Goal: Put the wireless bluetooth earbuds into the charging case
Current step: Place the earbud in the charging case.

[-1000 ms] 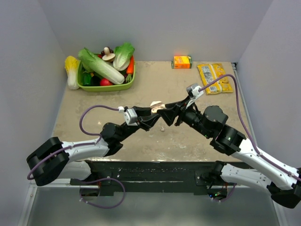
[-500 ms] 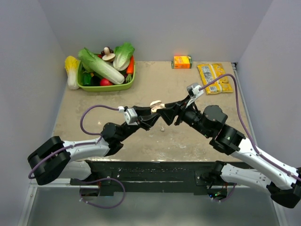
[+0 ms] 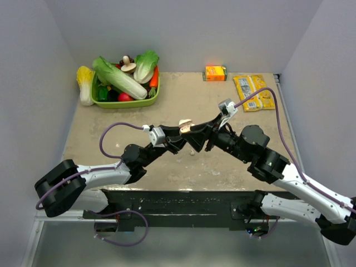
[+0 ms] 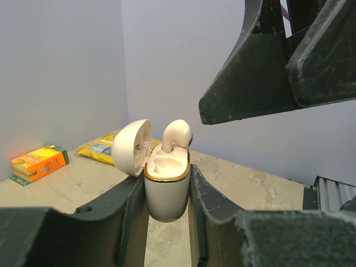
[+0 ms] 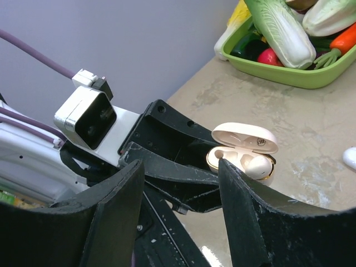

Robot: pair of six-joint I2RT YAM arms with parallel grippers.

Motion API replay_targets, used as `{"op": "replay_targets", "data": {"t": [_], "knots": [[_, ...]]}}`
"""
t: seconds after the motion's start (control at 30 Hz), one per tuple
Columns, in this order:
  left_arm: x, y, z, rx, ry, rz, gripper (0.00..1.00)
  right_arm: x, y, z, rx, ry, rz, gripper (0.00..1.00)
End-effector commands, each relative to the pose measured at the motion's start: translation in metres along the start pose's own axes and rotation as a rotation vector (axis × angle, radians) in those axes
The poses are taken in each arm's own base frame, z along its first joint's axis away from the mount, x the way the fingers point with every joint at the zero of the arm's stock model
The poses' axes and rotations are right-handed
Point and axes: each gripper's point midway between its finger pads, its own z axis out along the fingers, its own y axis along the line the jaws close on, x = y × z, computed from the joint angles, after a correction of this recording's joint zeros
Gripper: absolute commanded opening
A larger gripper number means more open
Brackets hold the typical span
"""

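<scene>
The white charging case (image 4: 167,194) has its lid flipped open and is clamped upright between the fingers of my left gripper (image 4: 167,186), well above the table. One earbud (image 4: 177,133) stands in a slot of the case, its head sticking out above the gold rim. In the right wrist view the case (image 5: 245,138) and that earbud (image 5: 257,165) lie just beyond my right gripper (image 5: 181,167), which is open and empty. From above, the right gripper (image 3: 199,139) hovers close to the left gripper (image 3: 186,132). A second earbud (image 3: 192,151) lies loose on the table below them.
A green basket (image 3: 125,103) of toy vegetables stands at the back left. An orange box (image 3: 215,73) and a yellow packet (image 3: 253,92) lie at the back right. The two arms meet over the table's middle.
My right gripper has edged a little left, closer over the left gripper. The case stays held in the same place.
</scene>
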Motion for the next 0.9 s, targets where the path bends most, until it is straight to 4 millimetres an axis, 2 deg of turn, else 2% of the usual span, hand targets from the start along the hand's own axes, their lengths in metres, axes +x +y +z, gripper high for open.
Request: {"op": "replay_targets", "data": {"t": [0.0, 0.1, 0.3, 0.47, 0.63, 0.87], "knots": [[-0.097, -0.009, 0.000, 0.036, -0.375, 0.061, 0.00, -0.040, 0.016, -0.009, -0.030, -0.113, -0.011, 0.59], [-0.099, -0.009, -0.003, 0.033, -0.378, 0.065, 0.00, -0.045, 0.005, -0.017, 0.036, -0.128, -0.033, 0.59], [-0.106, -0.012, -0.007, 0.044, -0.394, 0.067, 0.00, -0.033, -0.014, -0.023, 0.111, -0.116, -0.036, 0.58], [-0.112, -0.015, -0.010, 0.057, -0.403, 0.068, 0.00, -0.031, -0.039, -0.026, 0.239, -0.117, -0.055, 0.58], [-0.118, -0.017, -0.016, 0.062, -0.412, 0.071, 0.00, -0.030, -0.044, -0.029, 0.263, -0.117, -0.077, 0.57], [-0.120, -0.019, -0.017, 0.073, -0.417, 0.065, 0.00, -0.027, -0.044, -0.021, 0.255, -0.104, -0.083, 0.57]]}}
